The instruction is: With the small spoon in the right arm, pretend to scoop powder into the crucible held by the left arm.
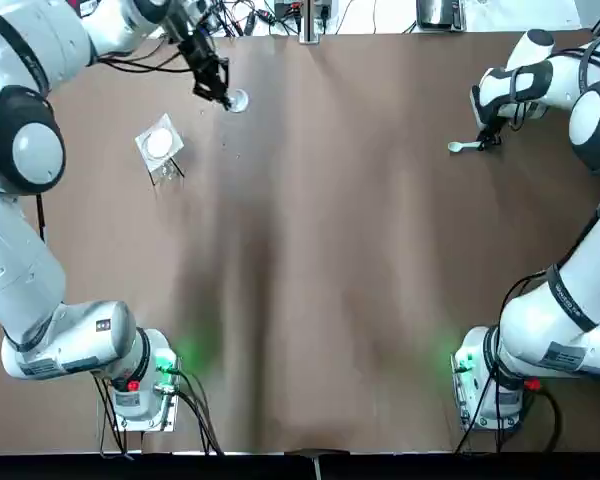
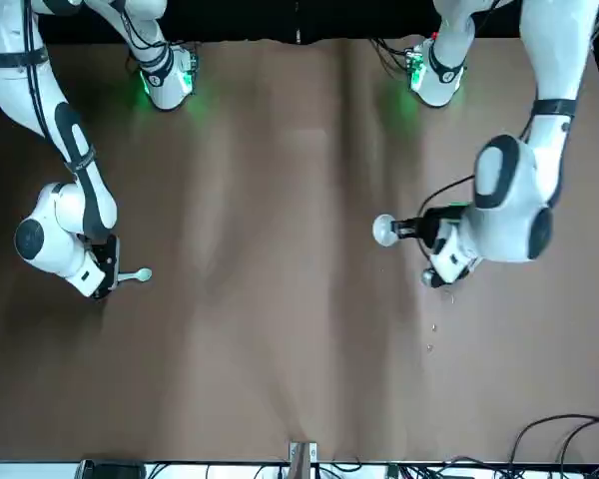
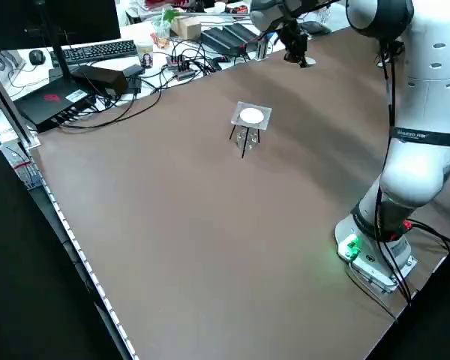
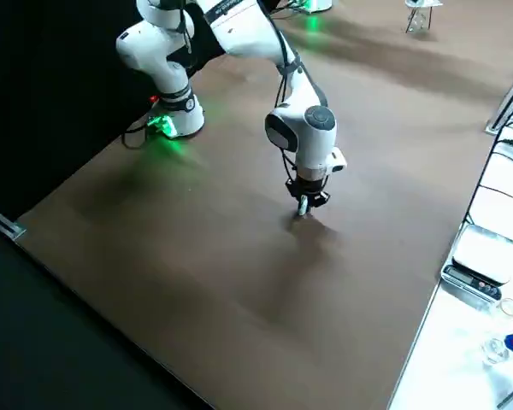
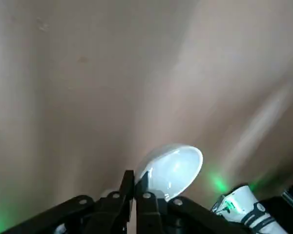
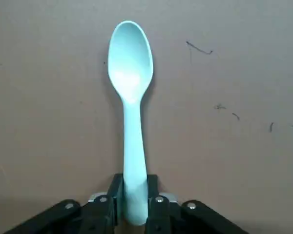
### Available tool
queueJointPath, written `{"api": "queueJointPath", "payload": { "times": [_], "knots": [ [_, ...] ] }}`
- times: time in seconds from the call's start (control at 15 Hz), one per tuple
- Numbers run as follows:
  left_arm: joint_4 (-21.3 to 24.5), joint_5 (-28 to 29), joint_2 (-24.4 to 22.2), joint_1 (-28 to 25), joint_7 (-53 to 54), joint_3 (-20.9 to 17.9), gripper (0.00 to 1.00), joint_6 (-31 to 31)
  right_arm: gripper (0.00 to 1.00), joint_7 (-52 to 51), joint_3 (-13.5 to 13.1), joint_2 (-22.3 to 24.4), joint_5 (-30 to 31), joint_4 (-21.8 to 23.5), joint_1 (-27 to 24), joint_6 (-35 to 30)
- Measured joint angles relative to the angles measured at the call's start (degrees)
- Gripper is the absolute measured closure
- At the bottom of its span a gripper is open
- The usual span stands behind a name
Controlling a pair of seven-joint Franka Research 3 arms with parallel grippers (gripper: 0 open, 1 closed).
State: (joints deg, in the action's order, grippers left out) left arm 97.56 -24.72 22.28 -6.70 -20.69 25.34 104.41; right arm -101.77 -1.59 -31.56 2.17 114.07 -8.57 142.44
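Top view, left to right.

- Stand (image 1: 161,145) with a white disc on it, at 10 o'clock on the table (image 1: 310,300). Not in play.
- Left gripper (image 1: 218,90) at 11 o'clock, fingers pinched on the rim of the crucible (image 1: 238,101). The cup sticks out toward 3 o'clock. Whether its mouth is level, hard to say from the wrist view (image 5: 173,165).
- Right gripper (image 1: 490,138) at 2 o'clock, clamped on the handle end of the spoon (image 1: 463,147).
- Spoon's long axis runs 3 to 9, bowl pointing to 9, hollow side up (image 6: 131,97). It is low over the table, possibly touching.

Step, as I judge it: both things are gripped but well apart. Next, lift both and bring them together mid-table, with the spoon's bowl over the crucible's mouth.
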Motion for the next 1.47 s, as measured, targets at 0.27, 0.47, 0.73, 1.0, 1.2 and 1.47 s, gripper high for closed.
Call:
{"api": "queueJointPath", "payload": {
  "times": [0.27, 0.47, 0.73, 1.0, 1.2, 1.47],
  "knots": [
    [-2.6, 0.0, 1.4, 5.6, -6.6, 0.0, 0.94, 2.4, 0.76, -0.1, 0.0, 0.0, 0.0, -0.1, -0.1, -0.3],
    [-3.7, 0.0, 2.5, 8.2, -9.3, -0.1, 0.94, 6.2, 0.76, -0.1, 0.0, 0.0, 0.0, -1.6, -0.1, -4.4],
    [-4.1, 0.0, 3.2, 9.0, -9.9, -0.1, 0.94, 7.3, 0.76, 3.4, 0.6, 0.8, -0.2, -7.1, 0.1, -16.7],
    [-4.2, 0.0, 3.5, 8.9, -9.9, -0.3, 0.94, 8.0, 0.76, 16.5, 1.9, 3.3, -0.2, -9.7, 4.0, -28.6],
    [-4.2, 0.0, 4.0, 9.3, -9.9, -0.3, 0.94, 9.4, 0.76, 34.5, 2.2, 4.5, -1.7, -9.9, 12.6, -37.6],
    [-4.2, 0.0, 4.7, 10.2, -9.9, -0.3, 0.94, 10.9, 0.76, 53.3, 2.4, 4.5, -3.3, -9.9, 21.8, -42.3]
  ]
}}
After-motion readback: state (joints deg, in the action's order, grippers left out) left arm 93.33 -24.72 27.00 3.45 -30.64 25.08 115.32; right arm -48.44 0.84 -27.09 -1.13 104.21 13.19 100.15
